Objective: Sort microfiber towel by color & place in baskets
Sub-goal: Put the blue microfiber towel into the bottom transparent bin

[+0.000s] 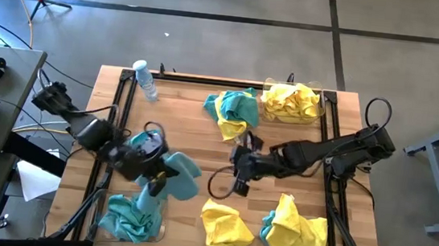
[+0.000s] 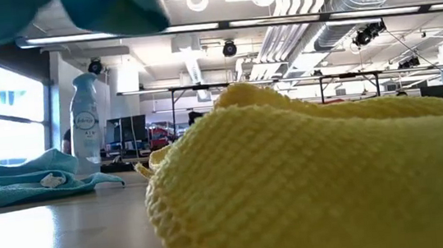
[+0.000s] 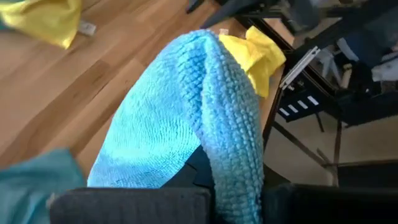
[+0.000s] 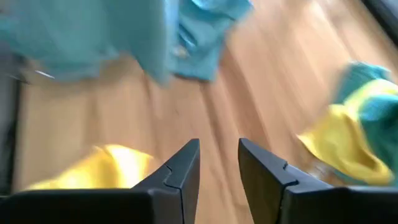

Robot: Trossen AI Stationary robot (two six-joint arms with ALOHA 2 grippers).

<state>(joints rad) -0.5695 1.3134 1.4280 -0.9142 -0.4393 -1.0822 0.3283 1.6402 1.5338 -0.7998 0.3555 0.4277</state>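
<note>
High view: your table [image 1: 193, 145] is showing bare wood across much of the board; yellow heaps are crowding the near edge. Your left gripper [image 1: 151, 183] is clenching a teal towel [image 1: 178, 175] beside the near-left basket [image 1: 104, 227]. Your right gripper [image 1: 239, 183] is hovering parted, empty

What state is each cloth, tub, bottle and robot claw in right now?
Left gripper: shut on a blue towel, lifted over the table.
Right gripper: open, empty, above bare wood.
Far tub: holds yellow towels.
Near tub: holds a crumpled blue cloth.
Mixed pile: yellow and blue, unsorted.
Front yellow towel: crumpled on the table.
Front mixed heap: unsorted.
Bottle: standing upright.
</note>
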